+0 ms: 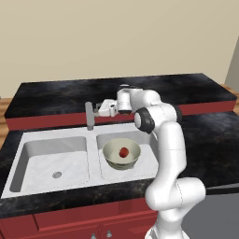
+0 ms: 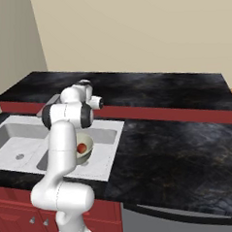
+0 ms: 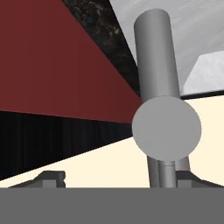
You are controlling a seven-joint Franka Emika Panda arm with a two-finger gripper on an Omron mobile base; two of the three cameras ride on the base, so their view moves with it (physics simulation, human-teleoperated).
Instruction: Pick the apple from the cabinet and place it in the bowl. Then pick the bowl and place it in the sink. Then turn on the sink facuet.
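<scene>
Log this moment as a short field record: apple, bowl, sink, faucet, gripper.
apple: the apple lies inside the bowl
bowl: the bowl sits in the right basin of the sink
sink: the sink has two basins; the left basin holds nothing
faucet: the faucet stands upright behind the divider between the basins
gripper: the gripper is level with the faucet's top, just to its right, pointed at it; jaws open, holding nothing
left to do: turn the faucet on

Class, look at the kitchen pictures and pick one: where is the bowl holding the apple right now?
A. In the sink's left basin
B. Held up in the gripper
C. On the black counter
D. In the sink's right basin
D: the bowl, with the apple inside it, sits in the right basin of the sink, beside the basin with the bare drain.
</scene>
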